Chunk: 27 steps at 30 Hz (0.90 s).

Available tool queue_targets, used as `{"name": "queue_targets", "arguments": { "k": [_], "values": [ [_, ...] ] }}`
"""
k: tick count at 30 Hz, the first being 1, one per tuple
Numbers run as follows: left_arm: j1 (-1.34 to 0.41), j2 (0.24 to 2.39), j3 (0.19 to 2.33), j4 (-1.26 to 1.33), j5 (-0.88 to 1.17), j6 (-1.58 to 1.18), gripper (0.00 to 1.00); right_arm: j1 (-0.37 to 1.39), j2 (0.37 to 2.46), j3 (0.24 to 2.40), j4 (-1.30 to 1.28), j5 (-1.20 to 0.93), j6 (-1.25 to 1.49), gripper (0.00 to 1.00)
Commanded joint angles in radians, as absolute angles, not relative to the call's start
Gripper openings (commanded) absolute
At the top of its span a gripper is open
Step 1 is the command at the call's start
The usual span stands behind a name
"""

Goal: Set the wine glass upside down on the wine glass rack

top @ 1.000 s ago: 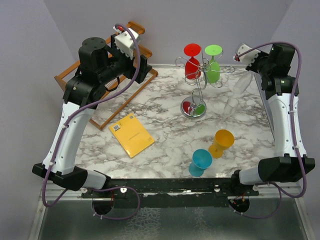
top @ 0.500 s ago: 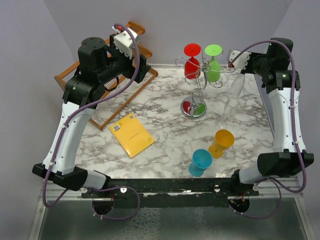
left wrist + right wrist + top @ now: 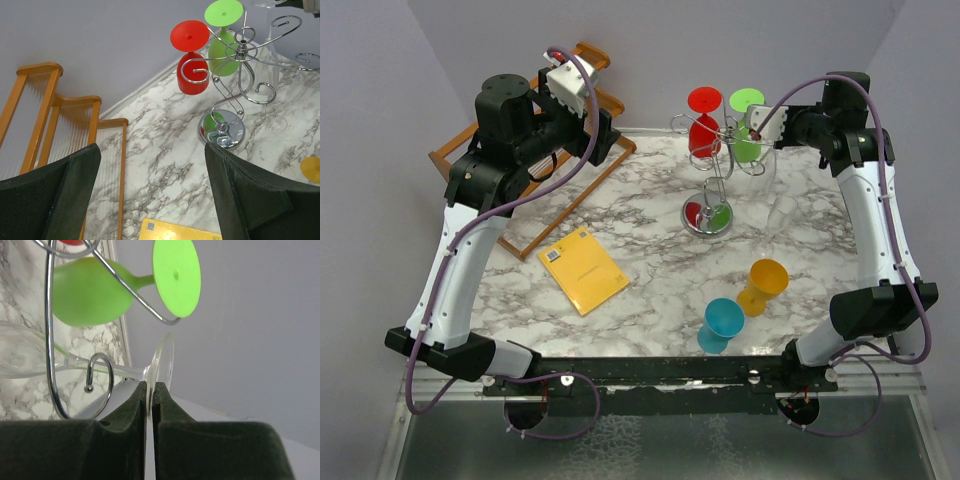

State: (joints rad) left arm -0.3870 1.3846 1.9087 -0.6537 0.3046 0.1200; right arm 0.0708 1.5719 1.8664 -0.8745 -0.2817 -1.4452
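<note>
Two hands: my right hand (image 3: pixel 150 390) pinches the foot of the clear wine glass (image 3: pixel 165 362), bowl-down against a scroll arm of the wine glass rack (image 3: pixel 224 131), beside the green glass (image 3: pixel 90 292). My left hand (image 3: pixel 152 187) is spread, well left of it.

Light was bright, even and diffuse in all three views, seemingly from overhead. Ahead of the left pincer (image 3: pixel 151 150) the marble table (image 3: pixel 165 165) showed only faint, soft-edged shadows. Further ahead, the shiny round base of the wine glass rack (image 3: pixel 223 131) carried white glare and red and green reflections. That pincer's black fingers (image 3: pixel 60 200) were underexposed, with little surface detail. The right pincer (image 3: pixel 149 390), close to its lens, looked dark and soft. Just beyond its tips the clear wine glass (image 3: pixel 164 365) was pale and nearly lost against the lilac-grey wall (image 3: pixel 250 315), apart from a thin bright edge
</note>
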Motion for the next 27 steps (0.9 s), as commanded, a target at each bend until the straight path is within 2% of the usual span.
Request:
{"name": "queue_targets", "arguments": {
  "k": [1,10,27],
  "values": [
    [-0.379,1.393,1.925,-0.642,0.327,0.128,0.88,0.104,1.593,1.936,-0.903,-0.337,-1.453,0.01],
    [-0.379,1.401,1.929,-0.643,0.329,0.132,0.88,0.119,1.594,1.994,-1.004,-0.411,-1.46,0.01],
    [-0.376,1.396,1.919,-0.638,0.342,0.127,0.88,0.118,1.516,1.972,-1.062,-0.342,-1.443,0.01]
  ]
}}
